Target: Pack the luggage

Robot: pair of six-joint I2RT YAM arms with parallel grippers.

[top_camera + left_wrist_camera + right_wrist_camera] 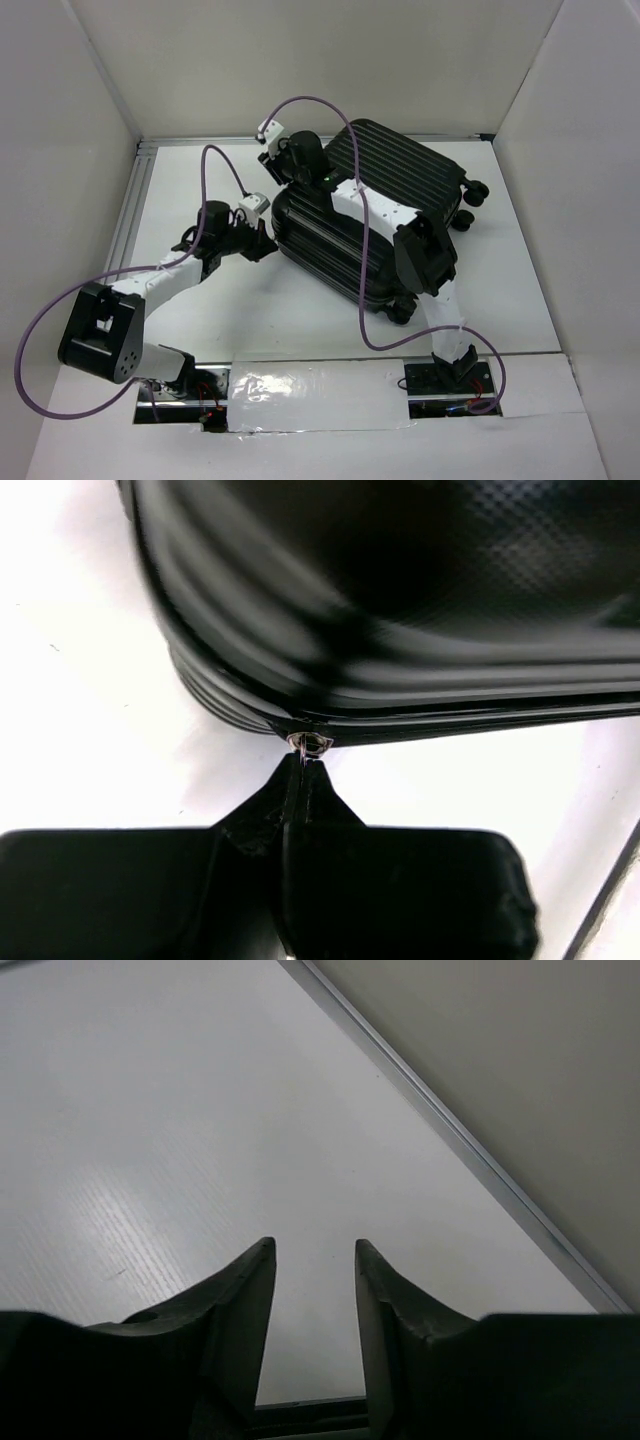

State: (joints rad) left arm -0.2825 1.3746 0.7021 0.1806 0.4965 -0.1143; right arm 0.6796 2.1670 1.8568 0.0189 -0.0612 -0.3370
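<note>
The luggage (390,210), a black ribbed hard-shell suitcase with small wheels, lies across the middle of the table. My left gripper (262,243) is at its left corner. In the left wrist view its fingertips (303,765) are pressed together on a small metal zipper pull (310,744) at the seam of the shell (400,600). My right gripper (273,166) hovers over the suitcase's far left end. In the right wrist view it (312,1250) stands open with only white table (200,1110) showing between the fingers.
White walls enclose the table on three sides. An aluminium rail (450,1130) runs along the foot of the wall (520,1060). Purple cables (215,170) loop above both arms. The right arm (425,260) reaches across the suitcase's top.
</note>
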